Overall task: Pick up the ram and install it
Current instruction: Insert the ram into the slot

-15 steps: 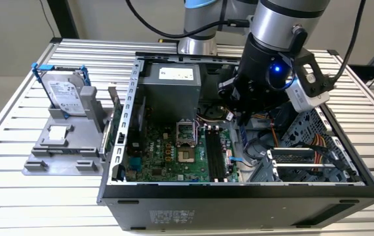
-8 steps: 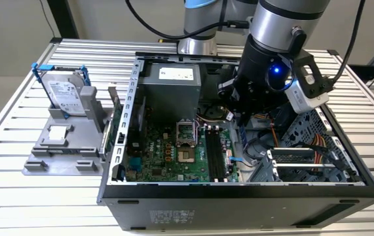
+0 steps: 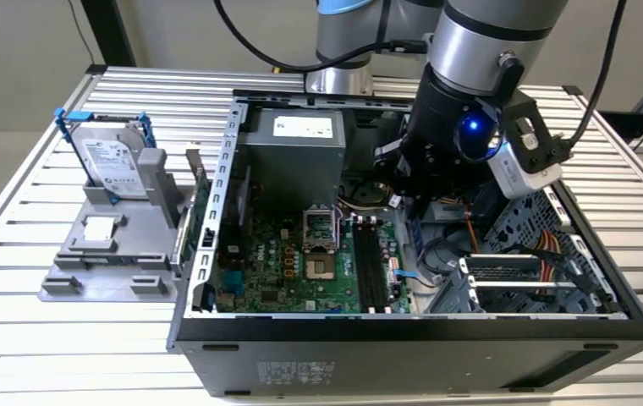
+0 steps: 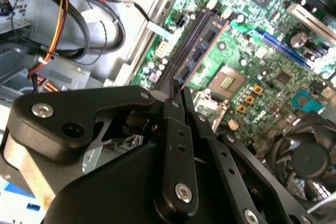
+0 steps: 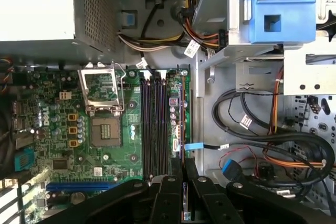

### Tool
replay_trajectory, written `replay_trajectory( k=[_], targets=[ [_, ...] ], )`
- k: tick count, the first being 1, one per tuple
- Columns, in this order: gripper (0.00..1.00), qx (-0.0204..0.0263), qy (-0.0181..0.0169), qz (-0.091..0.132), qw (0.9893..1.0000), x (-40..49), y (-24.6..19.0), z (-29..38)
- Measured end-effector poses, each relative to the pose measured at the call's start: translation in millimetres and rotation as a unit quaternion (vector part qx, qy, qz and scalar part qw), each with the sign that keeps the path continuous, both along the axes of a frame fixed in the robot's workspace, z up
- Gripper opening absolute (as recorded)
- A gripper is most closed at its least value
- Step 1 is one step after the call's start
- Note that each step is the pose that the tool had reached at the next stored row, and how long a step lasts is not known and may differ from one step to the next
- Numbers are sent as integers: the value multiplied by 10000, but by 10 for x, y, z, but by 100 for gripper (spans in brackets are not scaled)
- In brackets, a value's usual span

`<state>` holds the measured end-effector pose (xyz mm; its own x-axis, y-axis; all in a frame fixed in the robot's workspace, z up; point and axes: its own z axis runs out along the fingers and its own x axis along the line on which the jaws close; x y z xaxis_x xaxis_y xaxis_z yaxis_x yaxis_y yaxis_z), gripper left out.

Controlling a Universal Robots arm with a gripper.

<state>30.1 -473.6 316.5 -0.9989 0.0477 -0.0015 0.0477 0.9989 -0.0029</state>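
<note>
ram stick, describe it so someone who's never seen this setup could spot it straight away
Inside the open computer case, find the green motherboard and its row of long black memory slots. The ram is the thin dark board with black chips, standing on edge along those slots. It alone is pinched in the gripper.

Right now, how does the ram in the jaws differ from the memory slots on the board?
The ram is a single loose strip pinched in the shut jaws of the gripper. The memory slots are several, side by side, fixed to the motherboard. The ram carries chips along its face, while the slots look like plain black rails. Both are long and narrow and run the same way.
</note>
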Motion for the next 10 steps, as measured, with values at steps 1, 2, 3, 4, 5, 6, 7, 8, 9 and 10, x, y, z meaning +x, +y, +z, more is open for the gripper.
replay_trajectory(
  k=[1, 2, 3, 4, 5, 6, 7, 8, 9, 10],
  targets=[
    [0, 0, 0, 0, 10000, 0, 0, -18],
    [0, 0, 0, 0, 10000, 0, 0, -36],
    [0, 0, 0, 0, 10000, 0, 0, -51],
    [0, 0, 0, 0, 10000, 0, 0, -63],
    [0, 0, 0, 0, 10000, 0, 0, -79],
    [0, 0, 0, 0, 10000, 0, 0, -91],
    [0, 0, 0, 0, 10000, 0, 0, -95],
    [0, -1, 0, 0, 10000, 0, 0, -99],
    [0, 0, 0, 0, 10000, 0, 0, -108],
    [0, 0, 0, 0, 10000, 0, 0, -117]
  ],
)
